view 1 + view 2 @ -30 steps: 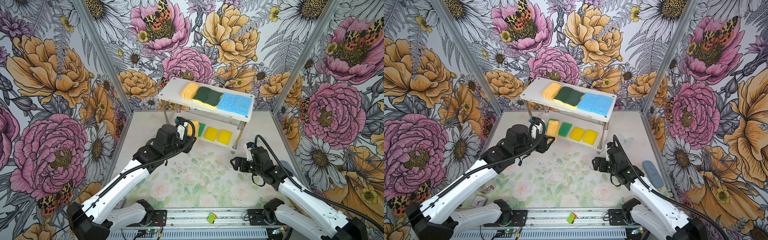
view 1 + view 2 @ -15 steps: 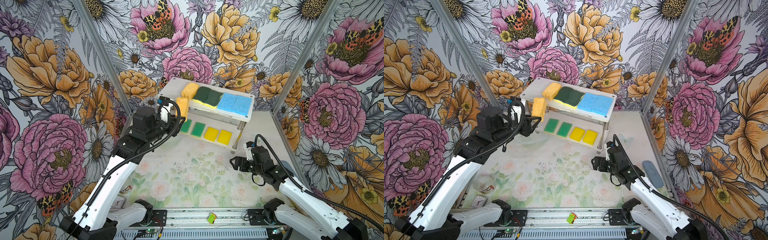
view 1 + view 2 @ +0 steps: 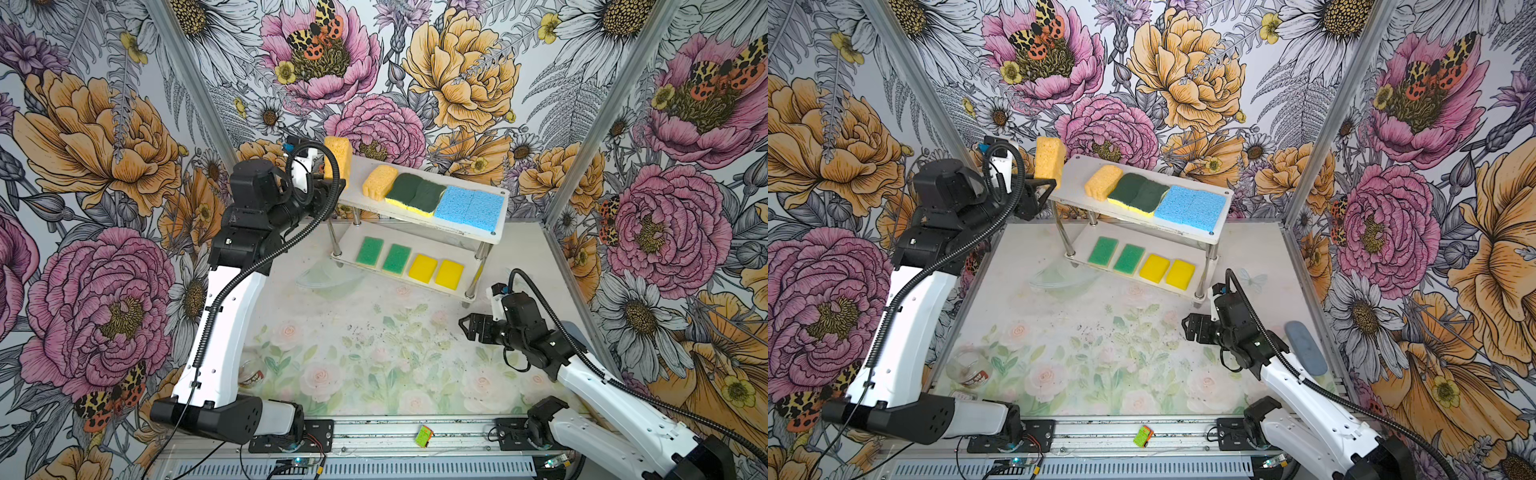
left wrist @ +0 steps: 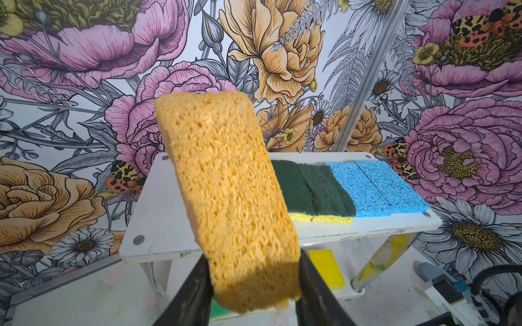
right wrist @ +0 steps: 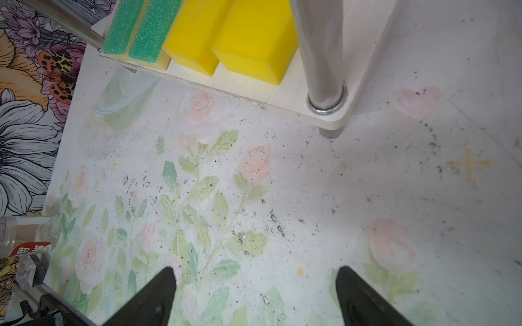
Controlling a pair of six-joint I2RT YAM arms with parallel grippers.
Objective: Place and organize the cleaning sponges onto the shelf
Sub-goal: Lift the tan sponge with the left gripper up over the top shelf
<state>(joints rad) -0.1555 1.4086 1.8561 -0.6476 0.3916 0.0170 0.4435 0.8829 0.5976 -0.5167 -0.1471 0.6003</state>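
Shelf (image 3: 356, 185) bearing nine sponges (image 3: 469, 204) (five above, four below), left claw (image 4: 251, 285) gripping one orange sponge (image 4: 226, 183), right claw (image 5: 255, 275) wide

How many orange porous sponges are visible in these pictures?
2. One orange porous sponge is gripped on end by the left gripper, at the left end of the white two-tier shelf. The other lies on the top board, beside the dark green sponges.

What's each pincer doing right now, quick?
Left pincer: closed on the orange sponge.
Right pincer: open, empty.
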